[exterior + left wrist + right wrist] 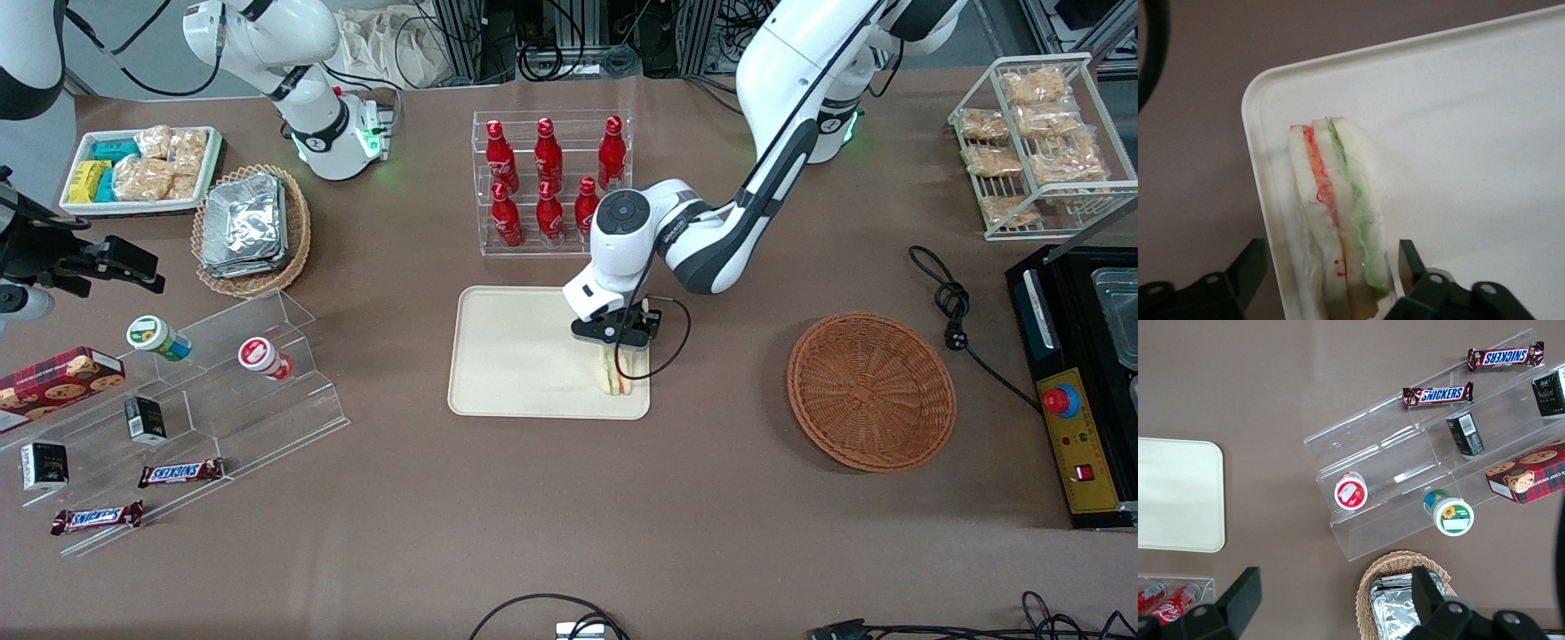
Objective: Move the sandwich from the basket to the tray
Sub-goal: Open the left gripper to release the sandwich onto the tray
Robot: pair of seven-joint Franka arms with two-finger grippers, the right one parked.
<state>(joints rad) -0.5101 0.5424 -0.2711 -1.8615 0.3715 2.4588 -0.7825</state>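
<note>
The gripper [620,348] stood spread around the sandwich [613,373] on the tray [507,356]; lifting straight up would avoid tipping it.

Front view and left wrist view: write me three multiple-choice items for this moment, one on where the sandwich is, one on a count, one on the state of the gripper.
1. Where is the sandwich?
A. In the orange-brown basket
B. On the cream tray, near its corner
C. On the bare table

2. How many red bottles stand in the clear rack?
A. Four
B. Six
C. Eight

3. How do the jaws of the gripper stand?
A. Open, one on each side of the sandwich
B. Shut with nothing between them
C. Hidden from every view

Answers:
1 B: the wedge lies on the tray by its rounded corner, while the basket holds nothing.
2 B: the red bottles stand in two rows of three.
3 A: in the left wrist view both jaws stand apart from the sandwich.
</note>
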